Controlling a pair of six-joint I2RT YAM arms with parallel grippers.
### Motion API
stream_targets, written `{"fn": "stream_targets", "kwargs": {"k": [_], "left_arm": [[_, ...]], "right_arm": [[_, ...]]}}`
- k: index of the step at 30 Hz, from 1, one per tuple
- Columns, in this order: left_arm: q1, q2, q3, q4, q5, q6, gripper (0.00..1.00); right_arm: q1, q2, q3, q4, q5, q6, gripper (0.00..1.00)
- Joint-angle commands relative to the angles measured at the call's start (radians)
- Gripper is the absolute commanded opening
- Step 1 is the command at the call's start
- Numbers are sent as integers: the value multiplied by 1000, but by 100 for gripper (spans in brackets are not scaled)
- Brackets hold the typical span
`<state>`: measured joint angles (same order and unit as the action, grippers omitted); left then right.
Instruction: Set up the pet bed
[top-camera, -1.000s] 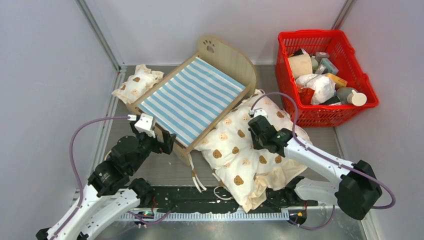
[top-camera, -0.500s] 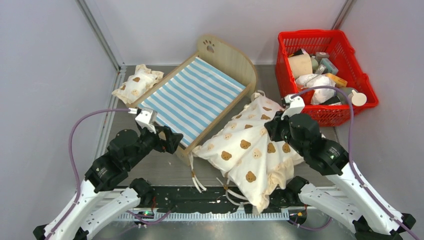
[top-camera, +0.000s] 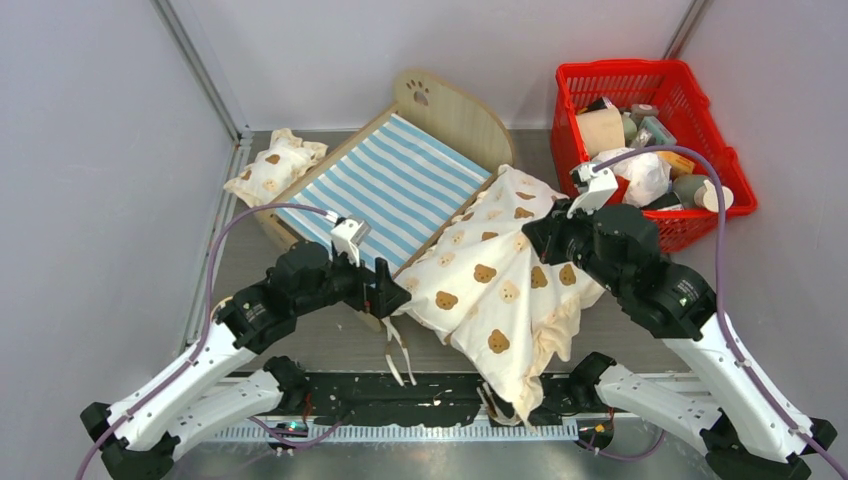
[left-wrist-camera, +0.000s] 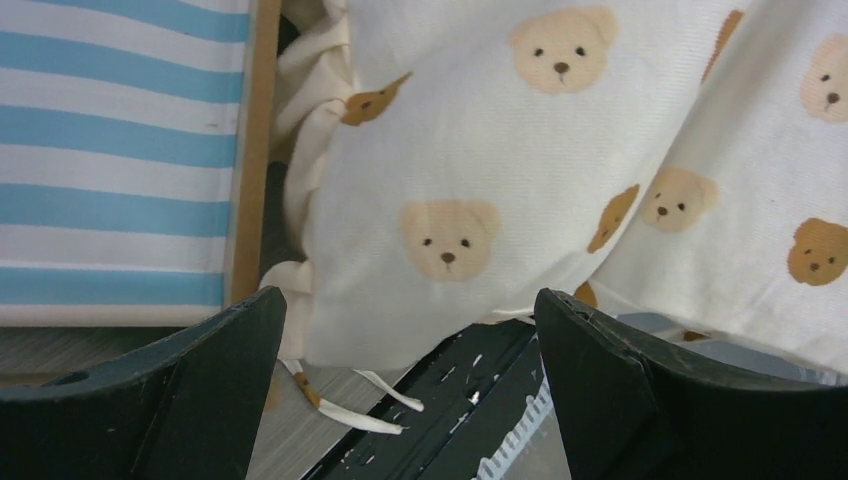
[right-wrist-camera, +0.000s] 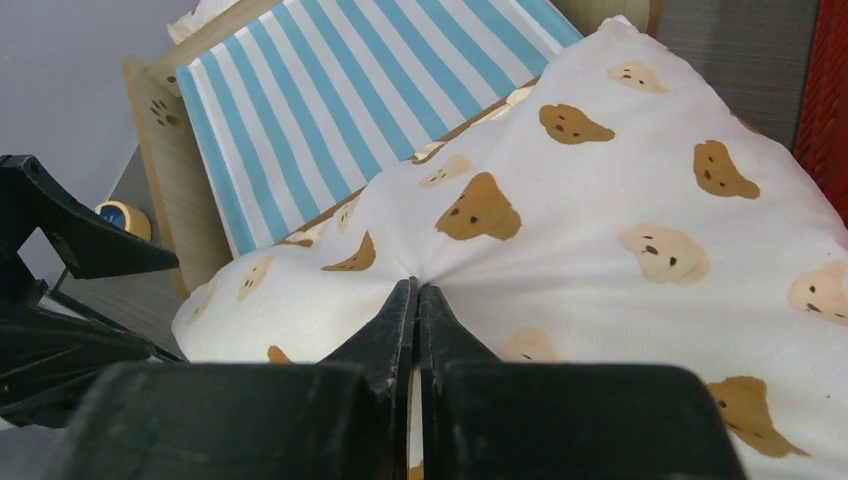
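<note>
Pinching a fold of the cream bear-print cushion (top-camera: 497, 292), the right gripper (right-wrist-camera: 417, 292) has its jaws closed tight on the fabric, which puckers at the fingertips. The cushion hangs from that grip as a tented sheet: its far-left edge drapes over the right rail of the pet bed (top-camera: 392, 186), and its near end trails down to the black strip at the near edge of the table (top-camera: 330, 345). The pet bed sits at the far centre-left of the table, set diagonally, headboard toward the back wall, its striped base mostly bare. The left gripper (left-wrist-camera: 408, 306) hovers by the bed's near corner, jaws spread wide and empty, with the cushion's lower-left edge just ahead of them. White ties (top-camera: 398, 356) dangle below that edge. A small bear-print pillow (top-camera: 272, 166) lies against the bed's left side. A red basket (top-camera: 566, 150) of mixed items stands at far right.
</note>
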<state>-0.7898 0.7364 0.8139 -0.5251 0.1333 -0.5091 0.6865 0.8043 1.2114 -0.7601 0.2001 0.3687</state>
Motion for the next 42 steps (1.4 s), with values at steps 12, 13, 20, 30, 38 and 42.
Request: {"fn": "stream_targets", "kwargs": {"k": [12,13,20,30,38,42], "left_arm": [[-87,146,22,188,-37,187,46],[-88,135,29,190,-83,186,30],[-86,89,206,229,-417,429,0],[175,222,410,280,-565,708,0],[524,306,213,579,-500,720,0],[696,458,226,654,-471,644,0]], "right_arm": [[2,-15,53,163,-36,-45,5],[2,-16,51,183,-26,-49,5],[1,29,34,478,34,-158,5],[1,341,111,1108,45,-398,5],[-1,765,214,1334,-86,-349,5],[-1,977,314,1348,-163,-279,5]]}}
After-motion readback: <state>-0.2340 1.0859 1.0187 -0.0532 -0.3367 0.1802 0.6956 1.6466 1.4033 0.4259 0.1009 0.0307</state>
